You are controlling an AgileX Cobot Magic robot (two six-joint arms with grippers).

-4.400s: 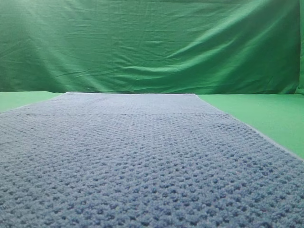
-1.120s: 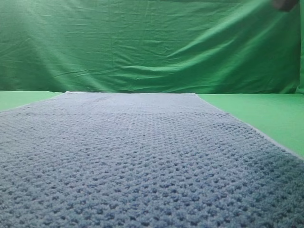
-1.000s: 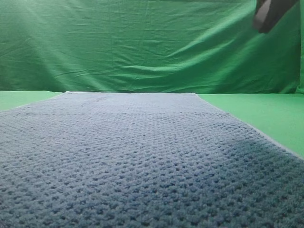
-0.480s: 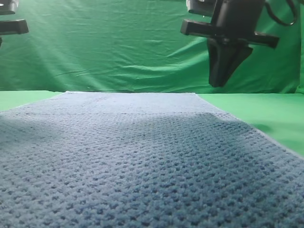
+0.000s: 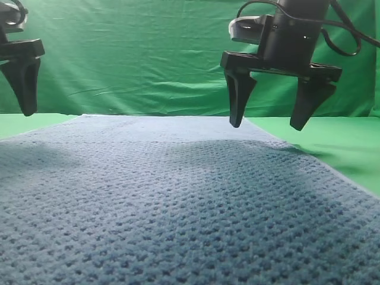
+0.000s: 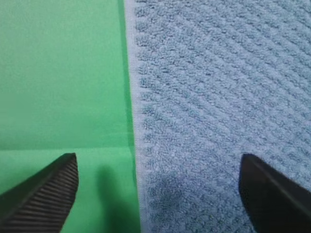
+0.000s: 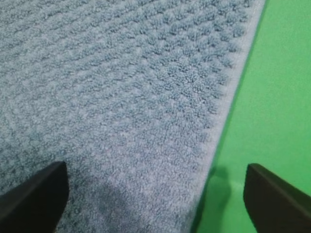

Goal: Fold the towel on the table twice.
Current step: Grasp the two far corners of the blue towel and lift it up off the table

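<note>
High view: the towel (image 5: 178,202) lay flat and unfolded on the green counter (image 5: 332,142), its long axis running from the camera toward the wrinkled green backdrop (image 5: 148,53). The right pincer (image 5: 268,124) hung above the towel's far right part, jaws spread wide, tips pointing down, not touching the cloth. The left pincer (image 5: 24,107) sat at the left frame edge; only one dark finger showed here, so its spread couldn't be read from this view.

Left wrist view: the left pincer (image 6: 158,182) was spread, holding nothing. The towel's pale left edge (image 6: 136,145) ran straight up the frame between the two fingertips, w/ one tip (image 6: 48,189) over bare counter (image 6: 58,73) and the other over cloth.

Right wrist view: the right pincer (image 7: 155,196) was also spread and empty. The towel's right edge (image 7: 228,107) ran diagonally between its tips, cloth on the left, counter (image 7: 282,97) on the right.

Judgement: each pincer straddled its own side edge from above, so the next move likely calls for a straight drop and a pinch on both edges together. Neither arm looked clearly nearer.
</note>
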